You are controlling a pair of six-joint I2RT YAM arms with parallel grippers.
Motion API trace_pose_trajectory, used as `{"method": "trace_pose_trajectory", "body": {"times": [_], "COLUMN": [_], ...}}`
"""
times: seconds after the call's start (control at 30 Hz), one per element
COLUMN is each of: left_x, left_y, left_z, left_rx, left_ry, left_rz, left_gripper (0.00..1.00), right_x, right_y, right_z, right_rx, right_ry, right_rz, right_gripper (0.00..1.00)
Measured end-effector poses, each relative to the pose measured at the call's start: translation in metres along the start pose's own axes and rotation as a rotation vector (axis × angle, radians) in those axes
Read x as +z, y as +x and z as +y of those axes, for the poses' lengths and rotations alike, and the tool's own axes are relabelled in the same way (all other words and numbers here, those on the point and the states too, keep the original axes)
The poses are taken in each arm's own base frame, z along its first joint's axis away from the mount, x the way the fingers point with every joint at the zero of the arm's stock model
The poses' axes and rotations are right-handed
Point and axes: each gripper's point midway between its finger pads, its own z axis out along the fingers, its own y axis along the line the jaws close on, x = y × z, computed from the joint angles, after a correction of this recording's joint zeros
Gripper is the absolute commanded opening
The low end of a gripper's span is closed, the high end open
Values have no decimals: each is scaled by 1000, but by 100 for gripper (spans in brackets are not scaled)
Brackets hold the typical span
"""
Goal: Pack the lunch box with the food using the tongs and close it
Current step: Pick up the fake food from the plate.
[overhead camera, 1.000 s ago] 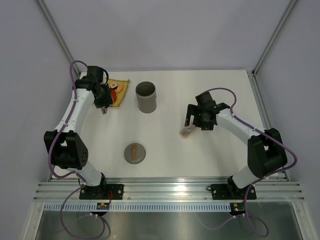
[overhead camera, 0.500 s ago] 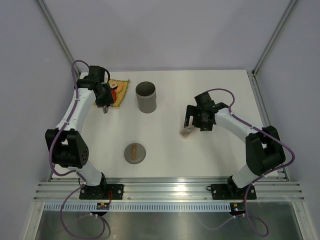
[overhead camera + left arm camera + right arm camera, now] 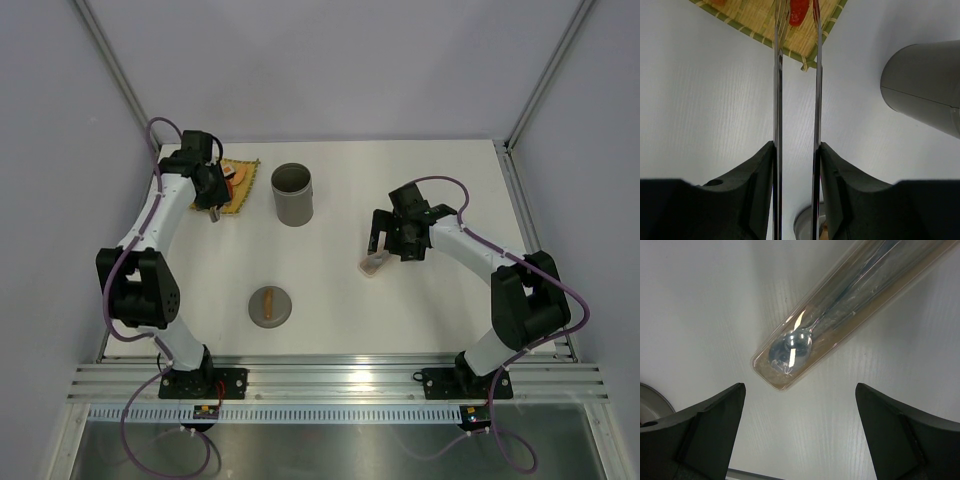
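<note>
Left pincer (image 3: 796, 150) clamped on the tongs (image 3: 777, 90), right pincer (image 3: 800, 390) wide apart.
Top: your matte grey lunch box (image 3: 292, 194) stands open beside the woven mat (image 3: 243, 195). Left wrist: thin springy steel tongs, probably slick, arms straddle red food (image 3: 798, 11); squeeze gently, pieces look soft. Right wrist: glossy cutlery case (image 3: 840, 315) below.

L pincer (image 3: 796, 150) tight; R pincer (image 3: 800, 392) wide
</note>
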Motion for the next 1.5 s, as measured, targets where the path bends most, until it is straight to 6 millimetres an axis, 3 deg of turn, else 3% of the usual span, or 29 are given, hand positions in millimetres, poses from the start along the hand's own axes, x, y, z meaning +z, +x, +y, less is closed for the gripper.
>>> {"method": "trace_pose_trajectory", "body": {"times": [0.17, 0.7, 1.1, 1.4, 1.47, 1.5], "left_x": [16, 41, 57, 75, 78, 79], "left_y": [7, 12, 1, 12, 13, 12], "left_z": [4, 3, -3, -1, -1, -2], "left_rx": [5, 5, 7, 14, 15, 15], "left_ry": [-30, -49, -50, -67, -70, -69], "left_rz": [37, 71, 72, 120, 126, 126], "left_gripper": [44, 44, 45, 45, 40, 32], "right_x": [0, 1, 1, 1, 1, 1], "right_y": [1, 2, 2, 2, 2, 2], "right_z": [-1, -1, -1, -1, -1, -1], "right_rx": [0, 0, 0, 0, 0, 1], "right_ry": [1, 3, 3, 3, 3, 3], "right_rz": [2, 4, 4, 5, 5, 5], "right_gripper": [100, 99, 100, 99, 99, 99]}}
